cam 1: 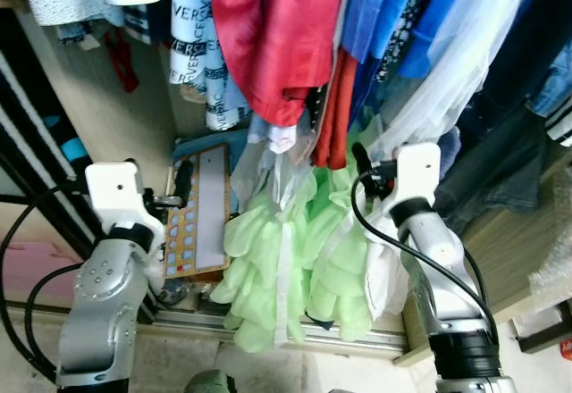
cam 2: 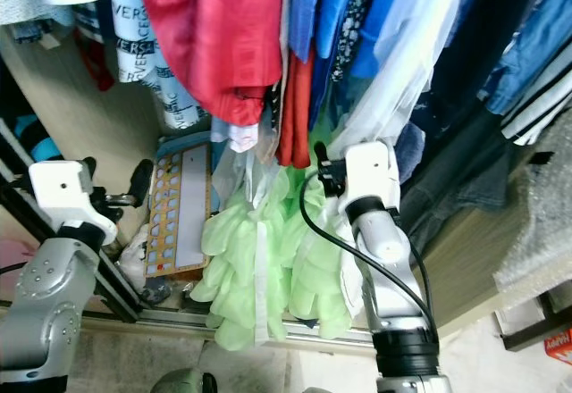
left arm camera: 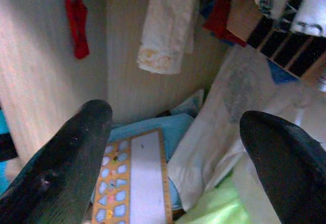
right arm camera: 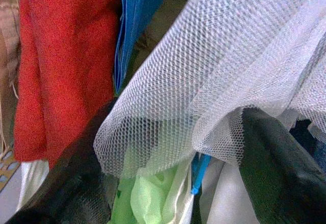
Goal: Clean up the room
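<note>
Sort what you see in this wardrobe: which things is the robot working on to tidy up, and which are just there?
In hand:
white mesh garment, between the right gripper fingers

Just there:
light green garment
red jacket
blue clothes
orange game board, ahead of the open left gripper

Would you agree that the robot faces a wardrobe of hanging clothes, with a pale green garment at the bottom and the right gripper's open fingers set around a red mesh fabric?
Not quite. The mesh fabric between the right gripper's open fingers is white, not red, as the right wrist view shows; the red cloth hangs beside it. The rest holds: hanging clothes, with the pale green garment low down.
</note>
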### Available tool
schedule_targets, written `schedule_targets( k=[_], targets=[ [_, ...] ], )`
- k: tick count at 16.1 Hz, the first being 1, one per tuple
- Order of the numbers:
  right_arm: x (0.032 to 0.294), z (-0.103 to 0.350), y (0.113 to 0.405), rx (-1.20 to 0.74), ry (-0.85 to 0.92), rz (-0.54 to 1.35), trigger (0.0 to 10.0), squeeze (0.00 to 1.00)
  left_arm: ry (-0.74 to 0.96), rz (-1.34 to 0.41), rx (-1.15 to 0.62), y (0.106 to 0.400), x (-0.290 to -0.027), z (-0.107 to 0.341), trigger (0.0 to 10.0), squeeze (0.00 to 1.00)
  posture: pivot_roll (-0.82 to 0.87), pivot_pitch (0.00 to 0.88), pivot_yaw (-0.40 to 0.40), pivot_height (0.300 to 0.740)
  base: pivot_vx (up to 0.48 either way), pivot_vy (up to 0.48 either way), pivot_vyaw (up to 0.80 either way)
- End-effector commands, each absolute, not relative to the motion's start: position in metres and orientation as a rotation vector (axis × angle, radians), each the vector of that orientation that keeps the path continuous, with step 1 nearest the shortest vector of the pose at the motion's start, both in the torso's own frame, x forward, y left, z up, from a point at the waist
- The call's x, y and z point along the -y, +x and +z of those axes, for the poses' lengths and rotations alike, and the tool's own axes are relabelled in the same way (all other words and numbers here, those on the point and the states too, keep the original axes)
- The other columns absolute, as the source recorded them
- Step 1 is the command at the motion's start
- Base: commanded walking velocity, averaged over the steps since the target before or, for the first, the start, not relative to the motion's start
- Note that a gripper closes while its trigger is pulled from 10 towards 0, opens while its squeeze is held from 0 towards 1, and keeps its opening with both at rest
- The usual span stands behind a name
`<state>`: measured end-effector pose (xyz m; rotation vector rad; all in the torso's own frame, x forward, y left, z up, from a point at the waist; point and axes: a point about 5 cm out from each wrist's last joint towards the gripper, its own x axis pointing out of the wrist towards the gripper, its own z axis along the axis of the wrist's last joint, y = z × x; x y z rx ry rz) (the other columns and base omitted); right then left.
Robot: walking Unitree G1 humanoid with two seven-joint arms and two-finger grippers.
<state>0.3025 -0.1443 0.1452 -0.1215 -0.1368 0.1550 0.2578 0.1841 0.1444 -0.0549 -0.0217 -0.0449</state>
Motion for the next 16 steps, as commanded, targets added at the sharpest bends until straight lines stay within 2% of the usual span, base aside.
schedule_targets(
  k=[1,3,5,6,9,13,16],
  targets=[
    [0.143,0.146,0.300,0.137,-0.096,0.141,10.0,0.00,-0.075,-0.045,-0.002,0.258,-0.180,0.141,10.0,0.00,0.07,0.000,-0.055,0.740,0.000,0.000,0.00],
    [0.141,0.141,0.298,0.107,-0.078,0.146,10.0,0.00,-0.111,-0.050,-0.019,0.258,-0.175,0.141,10.0,0.00,0.07,0.000,-0.042,0.740,0.000,0.000,0.00],
    [0.150,0.131,0.295,0.056,-0.028,0.099,10.0,0.00,-0.123,-0.068,-0.011,0.258,-0.170,0.142,10.0,0.00,0.07,0.000,-0.028,0.740,0.000,0.000,-0.80],
    [0.149,0.130,0.295,0.060,-0.043,0.103,10.0,0.00,-0.123,-0.056,0.000,0.258,-0.172,0.144,10.0,0.00,0.07,0.000,-0.020,0.740,0.000,0.000,0.00],
    [0.143,0.129,0.295,0.055,-0.074,0.109,10.0,0.00,-0.060,-0.031,-0.046,0.256,-0.175,0.143,10.0,0.00,0.08,0.000,-0.008,0.740,0.000,0.000,0.00],
    [0.139,0.136,0.305,0.077,-0.082,0.124,10.0,0.00,-0.044,-0.020,-0.039,0.259,-0.180,0.145,10.0,0.00,0.09,0.000,-0.017,0.740,0.000,0.000,0.80],
    [0.127,0.151,0.310,0.151,-0.147,0.224,10.0,0.00,0.051,0.049,0.021,0.266,-0.194,0.158,10.0,0.00,0.09,0.000,-0.043,0.740,0.000,0.000,0.80]
  ],
)
